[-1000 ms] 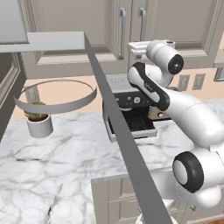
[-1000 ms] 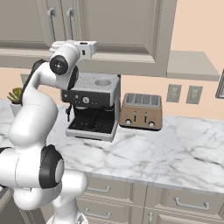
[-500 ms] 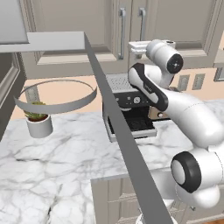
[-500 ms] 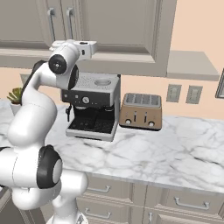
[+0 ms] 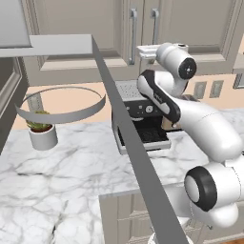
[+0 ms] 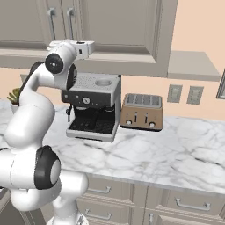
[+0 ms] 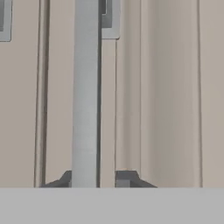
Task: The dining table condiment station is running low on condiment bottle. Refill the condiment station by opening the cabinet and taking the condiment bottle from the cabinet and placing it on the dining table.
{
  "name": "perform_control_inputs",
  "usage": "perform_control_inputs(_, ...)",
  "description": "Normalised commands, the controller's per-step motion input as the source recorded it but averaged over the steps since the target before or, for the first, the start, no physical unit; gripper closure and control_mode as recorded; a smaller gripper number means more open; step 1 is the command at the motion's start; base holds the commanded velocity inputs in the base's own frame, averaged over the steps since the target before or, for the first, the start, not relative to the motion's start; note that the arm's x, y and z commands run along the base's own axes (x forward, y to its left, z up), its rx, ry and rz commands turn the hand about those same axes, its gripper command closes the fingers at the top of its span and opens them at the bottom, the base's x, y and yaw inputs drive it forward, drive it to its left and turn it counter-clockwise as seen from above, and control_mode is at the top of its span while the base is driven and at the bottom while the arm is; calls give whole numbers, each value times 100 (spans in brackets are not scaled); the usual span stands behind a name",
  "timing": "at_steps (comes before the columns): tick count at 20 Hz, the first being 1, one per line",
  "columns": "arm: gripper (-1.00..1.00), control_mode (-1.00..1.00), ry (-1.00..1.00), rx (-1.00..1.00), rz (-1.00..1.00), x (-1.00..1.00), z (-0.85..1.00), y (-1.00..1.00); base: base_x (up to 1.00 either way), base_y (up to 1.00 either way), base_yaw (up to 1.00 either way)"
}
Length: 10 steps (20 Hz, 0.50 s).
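Item: cabinet (image 5: 86,33), beige, wall-mounted above the marble worktop (image 5: 66,171); two panelled doors, both closed, meeting at the centre.

Fittings: two long upright silver bar handles side by side at the meeting edges. The handle (image 7: 86,92) of concern runs the full height of the hand view, standing proud of the door face on small mounts.

Tool (image 7: 92,178): raised to the foot of the cabinet doors, its two dark tips either side of the bar's lower part. The tips stand open with the bar between them, not pinching it; the left tip sits at the bar's edge, and a clear gap shows on the right side.

Handling, judged: door rigid, hinged at its outer edge, light to swing but bound to an arc, so a straight pull would likely strain the grip. The bar is smooth metal and slippery along its length; a hold low on the bar gives fair leverage far from the hinge.

Bottle: presumably behind the closed doors; unseen, so its position cannot be stated.

Also present: coffee machine (image 6: 94,105), toaster (image 6: 141,112), potted plant (image 5: 42,132).
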Motion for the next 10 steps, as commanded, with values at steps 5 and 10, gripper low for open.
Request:
perform_control_inputs(5, 100, -100, 0, 0, 0, 0, 0, 0, 0, 0, 0)
perform_control_inputs(10, 100, -100, 0, 0, 1, -1, -14, 0, 0, 0, 0)
